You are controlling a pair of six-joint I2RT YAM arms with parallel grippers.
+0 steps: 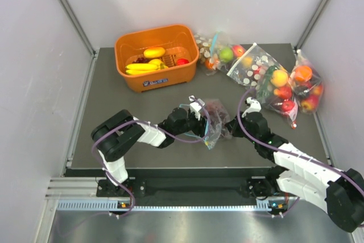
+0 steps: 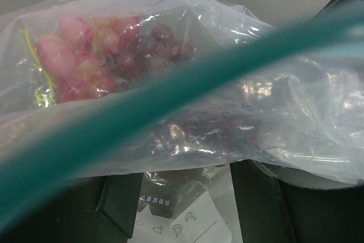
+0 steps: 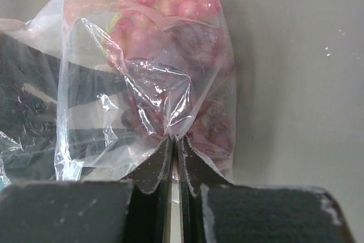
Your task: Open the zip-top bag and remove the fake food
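- We see the zip-top bag (image 1: 211,119) lying on the dark bench (image 1: 131,106), near the front and about the middle, between the two grippers.
- The grapes (image 1: 216,108) are inside the bag; both wrist views show them pink to dark red through the crinkled plastic.
- The bananas (image 1: 141,68) lie in the orange basket (image 1: 156,79) at the back left of the bench, well apart from the bag, beside an oval yellow fruit (image 1: 154,52).
- The right gripper (image 3: 172,140) is pinched closed on a fold of the bag's clear plastic, its two pads meeting with the film between them.
- The left gripper (image 1: 203,122) is at the bag's left side. In its wrist view the fingers (image 2: 114,203) stand apart, with the bag's white label patch (image 2: 187,220) between them; we cannot tell whether either finger touches the plastic.
- The teal zip strip (image 2: 170,92) runs slantwise across the left wrist view, close to the lens and blurred.
- Other bags of fruit (image 1: 284,81) lie at the back right of the bench, apart from the zip-top bag.
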